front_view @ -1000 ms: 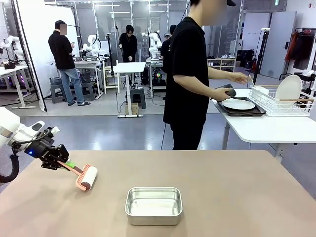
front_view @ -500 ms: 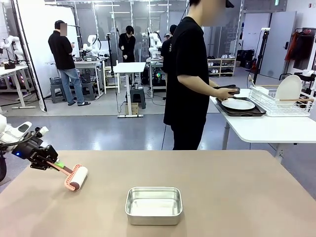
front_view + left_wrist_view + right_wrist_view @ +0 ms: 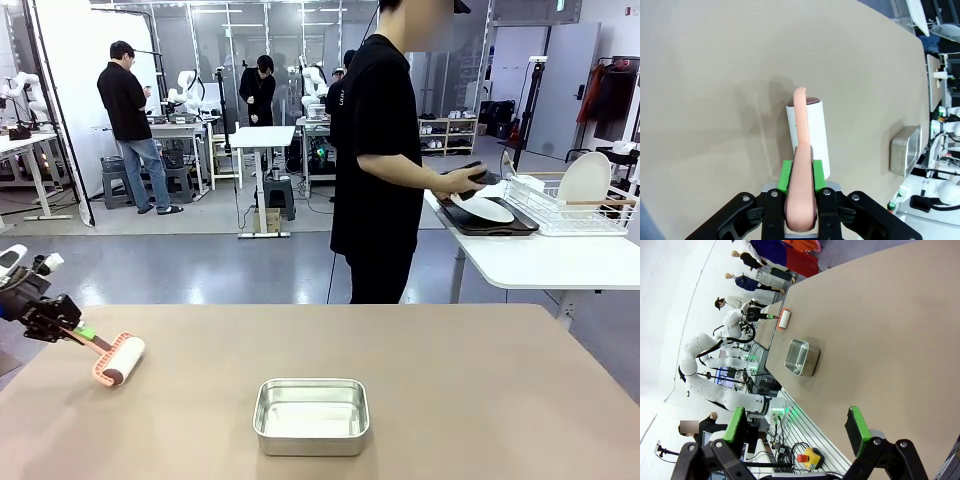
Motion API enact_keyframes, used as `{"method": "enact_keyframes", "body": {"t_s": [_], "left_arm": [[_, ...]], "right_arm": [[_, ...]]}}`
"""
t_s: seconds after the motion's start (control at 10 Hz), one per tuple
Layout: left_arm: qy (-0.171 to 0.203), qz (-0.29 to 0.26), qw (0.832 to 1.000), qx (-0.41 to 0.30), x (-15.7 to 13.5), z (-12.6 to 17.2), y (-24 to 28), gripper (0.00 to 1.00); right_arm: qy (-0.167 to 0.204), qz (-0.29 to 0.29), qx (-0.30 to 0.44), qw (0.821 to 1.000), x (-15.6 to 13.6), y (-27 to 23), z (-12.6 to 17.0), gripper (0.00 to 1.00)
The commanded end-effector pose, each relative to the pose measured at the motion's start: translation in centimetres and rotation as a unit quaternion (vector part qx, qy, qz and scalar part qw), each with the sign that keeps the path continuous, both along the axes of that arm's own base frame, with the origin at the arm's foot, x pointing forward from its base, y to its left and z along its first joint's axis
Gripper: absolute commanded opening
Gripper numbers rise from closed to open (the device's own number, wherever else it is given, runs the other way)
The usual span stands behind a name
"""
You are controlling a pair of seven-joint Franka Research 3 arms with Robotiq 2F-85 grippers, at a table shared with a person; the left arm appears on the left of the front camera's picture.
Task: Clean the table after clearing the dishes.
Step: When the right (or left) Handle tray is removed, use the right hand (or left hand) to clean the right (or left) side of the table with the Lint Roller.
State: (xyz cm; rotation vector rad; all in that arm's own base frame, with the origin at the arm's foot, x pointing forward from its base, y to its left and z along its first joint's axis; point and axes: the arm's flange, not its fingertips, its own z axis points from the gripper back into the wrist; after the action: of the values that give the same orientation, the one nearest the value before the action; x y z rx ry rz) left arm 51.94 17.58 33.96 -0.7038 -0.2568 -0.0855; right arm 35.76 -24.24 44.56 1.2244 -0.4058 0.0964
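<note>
Gripping one lint roller (image 3: 118, 360): left pincer (image 3: 68, 331); one steel pan (image 3: 311, 415).

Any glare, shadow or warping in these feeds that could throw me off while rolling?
Front view: even light, mild sheen inside the steel pan. Left wrist view: the lint roller is sharp and casts a soft shadow on the table. Right wrist view: picture rolled sideways, table edges bowed by the wide lens.

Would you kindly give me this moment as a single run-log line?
left gripper: shut on roller | roller: on table, left edge | right gripper: open | person: lifting plate
</note>
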Motion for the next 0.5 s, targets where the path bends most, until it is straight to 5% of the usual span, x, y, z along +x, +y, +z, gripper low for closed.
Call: {"method": "enact_keyframes", "body": {"t_s": [0.0, 0.4], "left_arm": [[-0.025, 0.003, 0.996, 0.083, 0.6, -2.5, 3.0, 0.21], [-0.032, 0.034, 0.992, 0.119, 0.3, 0.6, 5.0, 0.21]], "right_arm": [[0.000, -0.005, -0.003, 1.000, -0.2, 0.3, 0.3, 1.00], [0.000, -0.005, -0.003, 1.000, -0.2, 0.3, 0.3, 1.00]]}}
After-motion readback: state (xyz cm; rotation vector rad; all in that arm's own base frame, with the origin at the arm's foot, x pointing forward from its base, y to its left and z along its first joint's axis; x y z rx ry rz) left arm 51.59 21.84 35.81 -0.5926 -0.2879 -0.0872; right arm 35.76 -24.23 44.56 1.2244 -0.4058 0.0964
